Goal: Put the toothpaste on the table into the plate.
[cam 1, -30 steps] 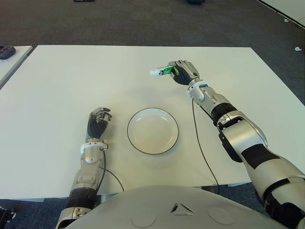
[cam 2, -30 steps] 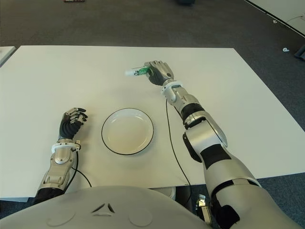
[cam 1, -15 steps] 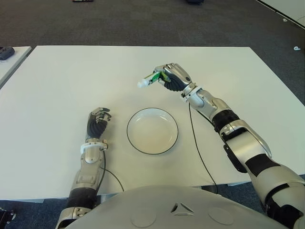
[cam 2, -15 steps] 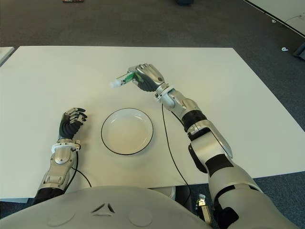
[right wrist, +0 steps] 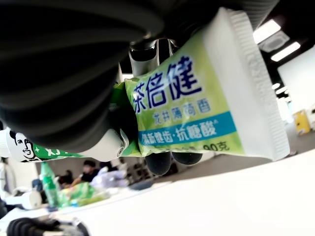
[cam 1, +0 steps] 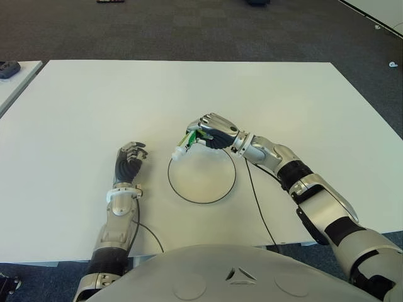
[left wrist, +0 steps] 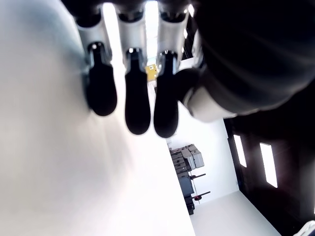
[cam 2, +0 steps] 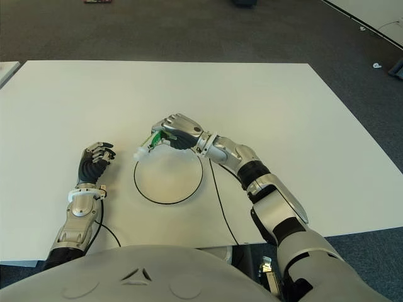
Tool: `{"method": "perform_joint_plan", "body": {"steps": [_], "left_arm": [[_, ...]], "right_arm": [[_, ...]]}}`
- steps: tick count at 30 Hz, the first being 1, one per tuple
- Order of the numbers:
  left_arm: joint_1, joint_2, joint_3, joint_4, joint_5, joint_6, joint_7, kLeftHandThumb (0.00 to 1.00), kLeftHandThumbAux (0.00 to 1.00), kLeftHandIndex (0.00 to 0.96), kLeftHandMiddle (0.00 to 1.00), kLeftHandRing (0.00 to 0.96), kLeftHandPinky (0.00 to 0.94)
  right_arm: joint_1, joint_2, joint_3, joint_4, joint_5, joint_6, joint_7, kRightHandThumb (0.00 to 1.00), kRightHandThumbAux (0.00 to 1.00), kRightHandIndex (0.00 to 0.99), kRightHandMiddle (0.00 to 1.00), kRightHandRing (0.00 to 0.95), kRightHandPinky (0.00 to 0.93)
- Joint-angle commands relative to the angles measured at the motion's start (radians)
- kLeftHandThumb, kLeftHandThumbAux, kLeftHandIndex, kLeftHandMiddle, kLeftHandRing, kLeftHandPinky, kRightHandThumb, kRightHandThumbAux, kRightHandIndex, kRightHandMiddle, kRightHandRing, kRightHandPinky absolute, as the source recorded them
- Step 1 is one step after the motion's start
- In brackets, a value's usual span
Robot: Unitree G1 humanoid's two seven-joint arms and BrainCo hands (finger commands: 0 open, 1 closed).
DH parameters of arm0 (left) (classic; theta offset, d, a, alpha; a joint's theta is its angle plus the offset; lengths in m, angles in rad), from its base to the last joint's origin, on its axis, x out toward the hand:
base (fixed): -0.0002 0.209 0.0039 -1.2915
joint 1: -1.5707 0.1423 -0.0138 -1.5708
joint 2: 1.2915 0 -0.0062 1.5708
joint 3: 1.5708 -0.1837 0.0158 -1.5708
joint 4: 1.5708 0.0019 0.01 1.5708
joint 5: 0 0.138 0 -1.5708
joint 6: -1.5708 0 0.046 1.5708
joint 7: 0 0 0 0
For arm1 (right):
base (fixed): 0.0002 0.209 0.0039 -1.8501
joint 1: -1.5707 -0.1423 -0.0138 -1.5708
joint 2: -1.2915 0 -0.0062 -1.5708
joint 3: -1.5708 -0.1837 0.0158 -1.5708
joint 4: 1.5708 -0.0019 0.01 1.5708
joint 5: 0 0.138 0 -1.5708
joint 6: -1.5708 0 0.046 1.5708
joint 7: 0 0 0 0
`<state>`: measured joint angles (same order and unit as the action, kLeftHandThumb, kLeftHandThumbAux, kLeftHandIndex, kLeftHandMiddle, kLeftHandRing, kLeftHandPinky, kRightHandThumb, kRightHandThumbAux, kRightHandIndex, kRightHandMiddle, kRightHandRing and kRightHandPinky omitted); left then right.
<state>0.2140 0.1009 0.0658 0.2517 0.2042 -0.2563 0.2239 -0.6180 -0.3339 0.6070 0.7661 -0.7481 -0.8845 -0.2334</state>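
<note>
My right hand [cam 1: 213,130] is shut on the green and white toothpaste tube [cam 1: 187,141]. It hangs over the far left rim of the plate [cam 1: 217,194], a white dish with a thin black edge near the table's front. The tube slants down, and its white cap [cam 1: 178,152] shows just at that rim; contact with the plate cannot be made out. In the right wrist view the tube's printed green end [right wrist: 197,113] sticks out from under the curled fingers. My left hand [cam 1: 130,161] shows to the left of the plate, fingers [left wrist: 130,93] curled around nothing.
The white table [cam 1: 94,100] stretches wide around the plate. A thin black cable [cam 1: 257,201] trails from my right arm across the table to its front edge. A second table with a dark object [cam 1: 7,68] stands at the far left, over grey carpet.
My right hand has carried the toothpaste from the far middle of the table toward me and leftward, lowering it to the plate's far rim, and the cap has tipped downward. The left hand stayed still.
</note>
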Motion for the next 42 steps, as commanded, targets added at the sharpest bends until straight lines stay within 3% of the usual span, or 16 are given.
{"method": "perform_joint_plan", "body": {"steps": [1, 20, 24, 26, 28, 29, 31, 32, 34, 37, 42], "left_arm": [[0.012, -0.002, -0.005, 0.004, 0.006, 0.037, -0.002, 0.705, 0.719, 0.428, 0.55, 0.547, 0.502], [0.017, -0.001, -0.004, 0.002, 0.003, 0.022, -0.006, 0.703, 0.72, 0.428, 0.55, 0.559, 0.517], [0.019, 0.0, -0.005, -0.002, 0.0, 0.021, -0.01, 0.704, 0.72, 0.427, 0.549, 0.558, 0.515], [0.02, 0.001, -0.005, -0.003, -0.001, 0.021, -0.012, 0.704, 0.72, 0.427, 0.549, 0.56, 0.519], [0.02, 0.002, -0.006, -0.003, 0.0, 0.022, -0.012, 0.703, 0.72, 0.427, 0.55, 0.563, 0.525], [0.02, 0.003, -0.007, -0.003, 0.001, 0.021, -0.012, 0.703, 0.72, 0.427, 0.55, 0.563, 0.526], [0.02, 0.005, -0.008, -0.001, 0.003, 0.017, -0.013, 0.703, 0.72, 0.427, 0.553, 0.567, 0.528], [0.02, 0.006, -0.009, 0.0, 0.004, 0.014, -0.012, 0.703, 0.72, 0.428, 0.554, 0.568, 0.528], [0.017, 0.008, -0.009, 0.005, 0.006, 0.01, -0.011, 0.704, 0.72, 0.428, 0.557, 0.57, 0.53], [0.014, 0.011, -0.01, 0.01, 0.01, 0.008, -0.01, 0.704, 0.72, 0.428, 0.557, 0.569, 0.528], [0.01, 0.013, -0.011, 0.014, 0.013, 0.011, -0.009, 0.704, 0.72, 0.428, 0.556, 0.566, 0.522]], "right_arm": [[0.001, -0.017, 0.012, -0.017, -0.036, -0.028, 0.002, 0.713, 0.717, 0.44, 0.87, 0.85, 0.868], [-0.017, -0.061, 0.136, -0.021, -0.255, -0.066, -0.072, 0.71, 0.719, 0.441, 0.879, 0.879, 0.893], [-0.023, -0.073, 0.143, -0.036, -0.276, -0.073, -0.085, 0.703, 0.719, 0.439, 0.841, 0.835, 0.825], [-0.034, -0.077, 0.144, -0.032, -0.259, -0.087, -0.047, 0.695, 0.719, 0.435, 0.772, 0.765, 0.759], [-0.04, -0.078, 0.144, -0.027, -0.244, -0.096, -0.016, 0.47, 0.601, 0.406, 0.611, 0.621, 0.644], [-0.044, -0.078, 0.145, -0.025, -0.238, -0.097, 0.006, 0.438, 0.585, 0.402, 0.588, 0.601, 0.628], [-0.052, -0.082, 0.146, -0.033, -0.237, -0.09, 0.045, 0.332, 0.488, 0.258, 0.36, 0.399, 0.451], [-0.054, -0.085, 0.146, -0.042, -0.24, -0.083, 0.059, 0.315, 0.473, 0.228, 0.316, 0.36, 0.414], [-0.055, -0.089, 0.143, -0.054, -0.243, -0.076, 0.071, 0.262, 0.432, 0.11, 0.144, 0.185, 0.234], [-0.056, -0.097, 0.136, -0.072, -0.241, -0.073, 0.084, 0.243, 0.393, 0.036, 0.047, 0.062, 0.085], [-0.056, -0.119, 0.122, -0.103, -0.229, -0.085, 0.101, 0.266, 0.31, 0.005, 0.007, 0.01, 0.014]]}}
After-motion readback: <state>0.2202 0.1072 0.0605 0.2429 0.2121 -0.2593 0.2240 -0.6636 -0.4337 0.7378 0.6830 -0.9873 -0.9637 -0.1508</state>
